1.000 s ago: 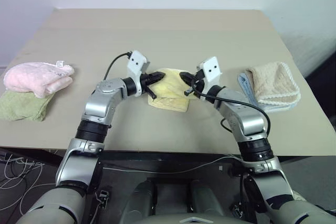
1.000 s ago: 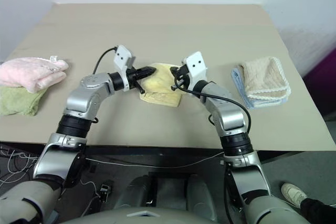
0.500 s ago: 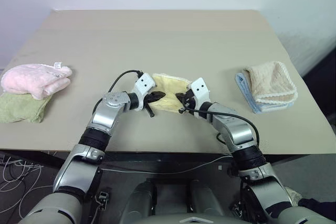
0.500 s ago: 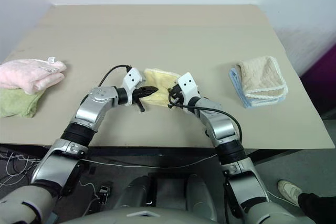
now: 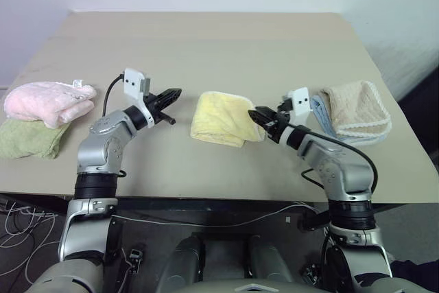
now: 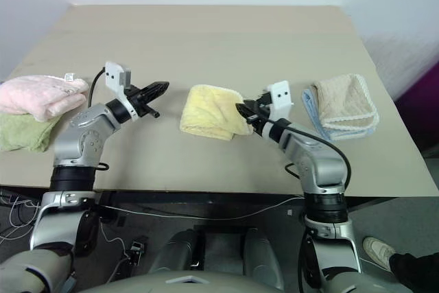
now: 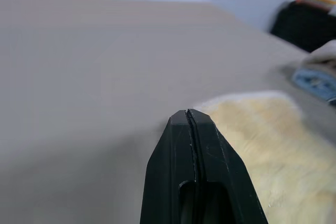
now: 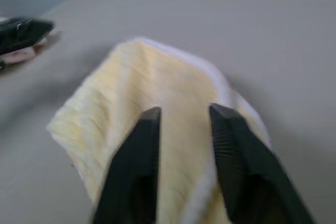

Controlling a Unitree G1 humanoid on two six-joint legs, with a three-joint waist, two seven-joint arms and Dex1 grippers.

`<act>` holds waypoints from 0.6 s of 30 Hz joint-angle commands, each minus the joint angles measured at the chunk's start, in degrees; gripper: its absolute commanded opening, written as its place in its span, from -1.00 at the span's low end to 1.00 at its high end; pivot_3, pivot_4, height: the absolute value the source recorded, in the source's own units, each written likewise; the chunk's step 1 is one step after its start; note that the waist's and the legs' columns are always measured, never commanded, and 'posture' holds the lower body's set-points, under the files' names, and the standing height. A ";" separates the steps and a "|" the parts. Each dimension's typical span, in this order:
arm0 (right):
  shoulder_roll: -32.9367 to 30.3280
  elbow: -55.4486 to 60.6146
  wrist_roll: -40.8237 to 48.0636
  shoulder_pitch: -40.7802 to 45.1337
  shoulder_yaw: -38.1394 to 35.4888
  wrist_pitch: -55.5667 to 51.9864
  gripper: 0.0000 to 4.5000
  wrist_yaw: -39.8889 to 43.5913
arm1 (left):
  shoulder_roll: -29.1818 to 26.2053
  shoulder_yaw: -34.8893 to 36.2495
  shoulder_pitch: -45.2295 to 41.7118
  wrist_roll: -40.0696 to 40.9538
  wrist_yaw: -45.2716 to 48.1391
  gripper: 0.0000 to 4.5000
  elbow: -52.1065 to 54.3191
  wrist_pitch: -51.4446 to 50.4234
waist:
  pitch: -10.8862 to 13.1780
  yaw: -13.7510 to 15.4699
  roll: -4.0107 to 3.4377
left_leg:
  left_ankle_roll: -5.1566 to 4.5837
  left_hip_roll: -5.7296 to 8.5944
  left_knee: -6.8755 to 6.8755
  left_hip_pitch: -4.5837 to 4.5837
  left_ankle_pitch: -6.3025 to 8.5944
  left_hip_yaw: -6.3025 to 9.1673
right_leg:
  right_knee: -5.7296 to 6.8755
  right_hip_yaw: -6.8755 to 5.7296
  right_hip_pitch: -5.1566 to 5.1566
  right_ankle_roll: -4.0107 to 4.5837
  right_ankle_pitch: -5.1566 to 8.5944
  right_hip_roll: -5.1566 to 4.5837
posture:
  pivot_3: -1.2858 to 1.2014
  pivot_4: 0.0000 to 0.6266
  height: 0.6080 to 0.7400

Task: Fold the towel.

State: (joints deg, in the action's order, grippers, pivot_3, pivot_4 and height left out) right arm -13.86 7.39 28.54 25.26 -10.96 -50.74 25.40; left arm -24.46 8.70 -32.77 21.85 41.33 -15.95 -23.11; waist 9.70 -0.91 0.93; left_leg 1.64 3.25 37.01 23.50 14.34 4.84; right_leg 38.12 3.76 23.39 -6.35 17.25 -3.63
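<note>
Resting folded on beige table [image 5: 226, 46], towel [image 5: 218, 119]; left gripper [image 5: 172, 93] closed, empty; right gripper [image 5: 255, 116] parted, empty

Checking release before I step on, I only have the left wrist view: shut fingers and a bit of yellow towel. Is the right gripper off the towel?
Observer: Not clear of it. The right gripper has its fingers parted, right at the towel's right edge; I can't tell whether they touch it.
Operator: Left one holding anything?
Observer: No. The left gripper is shut on nothing, off to the towel's left with bare table between them.
Operator: Towel state?
Observer: It lies as a compact folded bundle on the table, well back from the front edge.
Operator: Anything else near it?
Observer: A beige towel with a white scalloped edge lies to its right, apart from it.
</note>
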 commanded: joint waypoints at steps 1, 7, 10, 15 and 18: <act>1.91 -1.53 7.67 1.42 -6.07 -8.26 0.27 -2.47 | -0.23 0.11 1.00 -0.38 -0.48 -1.00 2.26 1.48 | 0.00 0.02 0.00 | 0.00 0.00 0.00 0.00 0.00 0.00 | 0.00 0.00 0.00 0.00 0.00 0.00 | 0.03 -0.52 1.00; 4.25 -4.76 12.00 3.18 -10.84 -13.57 0.99 -7.62 | 0.48 0.01 2.13 0.17 -1.06 -1.00 4.18 1.05 | 0.00 -0.04 -0.01 | 0.00 0.00 -0.02 0.00 0.00 -0.01 | 0.00 0.02 0.02 0.00 0.00 -0.02 | 0.03 -0.52 1.00; 4.29 -7.35 11.48 3.42 -10.86 -13.66 0.99 -9.40 | 0.71 0.02 2.20 0.29 -1.13 -1.00 4.48 0.90 | 0.00 -0.07 -0.01 | 0.00 0.00 -0.02 0.00 0.00 -0.02 | 0.00 0.01 0.02 0.00 0.00 -0.01 | 0.03 -0.52 1.00; 4.83 -7.88 12.07 3.51 -7.86 -14.37 0.99 -8.75 | 0.97 -0.24 2.43 0.28 -0.99 -1.00 4.78 0.74 | 0.00 -0.24 -0.01 | 0.00 -0.01 -0.02 0.00 0.00 -0.02 | 0.01 0.01 0.02 0.00 0.00 0.00 | 0.03 -0.52 1.00; 6.53 -7.95 13.24 4.47 -6.77 -15.46 0.99 -8.52 | 1.16 -0.51 2.45 0.23 -0.88 -1.00 4.89 0.73 | 0.00 -0.49 -0.01 | 0.00 -0.02 -0.02 -0.01 0.00 -0.02 | 0.02 0.02 0.02 0.00 0.00 0.02 | 0.03 -0.52 1.00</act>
State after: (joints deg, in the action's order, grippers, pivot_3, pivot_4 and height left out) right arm -8.81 -0.32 39.76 28.72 -19.57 -64.85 16.55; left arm -23.36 8.43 -30.00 21.77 40.36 -13.33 -23.10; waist 9.70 -1.40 0.92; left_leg 1.64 3.22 36.98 23.50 14.35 4.81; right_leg 38.14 3.78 23.42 -6.34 17.25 -3.59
